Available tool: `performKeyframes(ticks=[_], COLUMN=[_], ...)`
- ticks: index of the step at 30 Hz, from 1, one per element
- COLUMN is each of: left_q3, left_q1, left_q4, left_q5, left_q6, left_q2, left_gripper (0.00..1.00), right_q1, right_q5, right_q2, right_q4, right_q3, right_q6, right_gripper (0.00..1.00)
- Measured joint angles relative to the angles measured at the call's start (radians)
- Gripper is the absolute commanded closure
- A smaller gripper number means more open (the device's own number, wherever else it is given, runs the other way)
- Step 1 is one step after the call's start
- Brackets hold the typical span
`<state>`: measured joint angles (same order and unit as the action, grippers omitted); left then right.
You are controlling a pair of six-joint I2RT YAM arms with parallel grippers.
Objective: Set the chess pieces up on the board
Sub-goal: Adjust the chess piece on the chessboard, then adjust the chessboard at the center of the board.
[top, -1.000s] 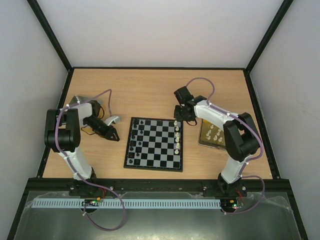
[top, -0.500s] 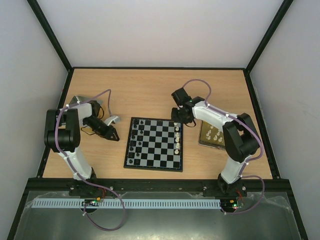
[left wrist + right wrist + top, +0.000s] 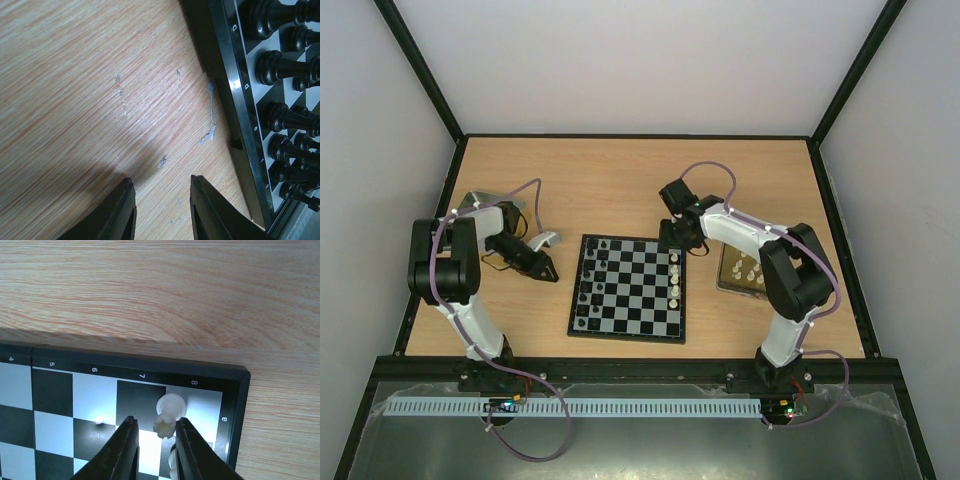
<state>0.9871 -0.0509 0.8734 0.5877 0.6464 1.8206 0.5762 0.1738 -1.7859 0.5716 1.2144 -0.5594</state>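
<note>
We see a light wooden table [image 3: 620, 180], scuffed by a few pale grey marks [image 3: 210, 132] and framed by a thin black edge [image 3: 630, 136]. Plain white walls [image 3: 620, 60] close it in behind and on both sides, with black posts [image 3: 420, 68] slanting up from the far corners. The light is soft and even, and along the near side we find a white slotted strip [image 3: 620, 407] above a dull grey sheet [image 3: 620, 450].

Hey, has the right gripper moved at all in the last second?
Yes. In the top view the right gripper has shifted slightly left, closing in over the far right corner of the board, which has stayed put.
</note>
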Motion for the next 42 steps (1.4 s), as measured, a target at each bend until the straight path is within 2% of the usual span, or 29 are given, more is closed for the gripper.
performKeyframes(ticks=[8, 26, 27, 31, 40, 42], left_q3=[0.000, 0.000, 0.000, 0.000, 0.000, 0.000], left_q1=[0.000, 0.000, 0.000, 0.000, 0.000, 0.000], left_q4=[0.000, 0.000, 0.000, 0.000, 0.000, -0.001], left_q5=[0.001, 0.002, 0.002, 0.002, 0.002, 0.002], left_q6=[0.000, -0.001, -0.001, -0.001, -0.003, -0.004], left_q2=[0.000, 0.000, 0.000, 0.000, 0.000, 0.000], left_gripper=[0.67, 0.67, 0.67, 0.67, 0.68, 0.68], right_q1=[0.000, 0.000, 0.000, 0.000, 0.000, 0.000], right_q5=[-0.019, -0.072, -0.073, -0.076, -0.076, -0.077], right_q2=[-0.041, -0.039, -0.036, -0.028, -0.011, -0.004], right_q4=[-0.001, 0.000, 0.000, 0.000, 0.000, 0.000], right_q3=[0.000, -0.018, -0.019, -0.025, -0.026, -0.026], right_q6=[0.003, 0.003, 0.003, 0.001, 0.006, 0.006], right_gripper=[0.87, 0.87, 0.85, 0.68, 0.63, 0.60])
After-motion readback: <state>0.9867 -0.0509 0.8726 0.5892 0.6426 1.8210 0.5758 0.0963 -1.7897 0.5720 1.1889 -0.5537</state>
